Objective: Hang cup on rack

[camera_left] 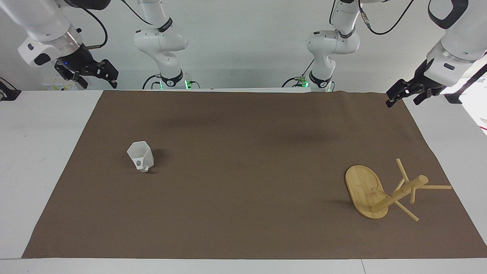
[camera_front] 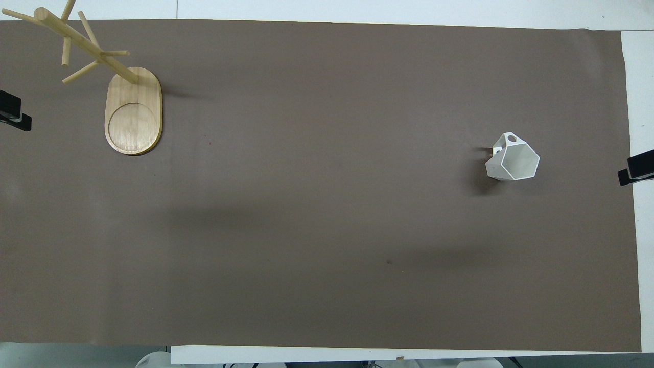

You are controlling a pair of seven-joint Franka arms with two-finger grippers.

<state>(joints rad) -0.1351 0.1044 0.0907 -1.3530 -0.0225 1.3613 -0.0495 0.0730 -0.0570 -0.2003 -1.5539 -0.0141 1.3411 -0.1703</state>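
Note:
The white cup [camera_left: 140,155] [camera_front: 512,160] stands rim up on the brown mat toward the right arm's end, its pierced handle turned away from the robots. The bamboo rack [camera_left: 384,192] [camera_front: 113,87] stands on its oval base at the left arm's end, farther from the robots than the cup, with nothing on its pegs. My right gripper [camera_left: 95,74] hangs open and empty, high over the middle of the mat's right end. High over the mat's left end, about midway, my left gripper [camera_left: 403,97] is open and empty too. Only the grippers' tips show in the overhead view.
The brown mat [camera_left: 243,213] covers most of the white table [camera_left: 42,152]. White table strips border it at both ends. Nothing lies on the mat between cup and rack.

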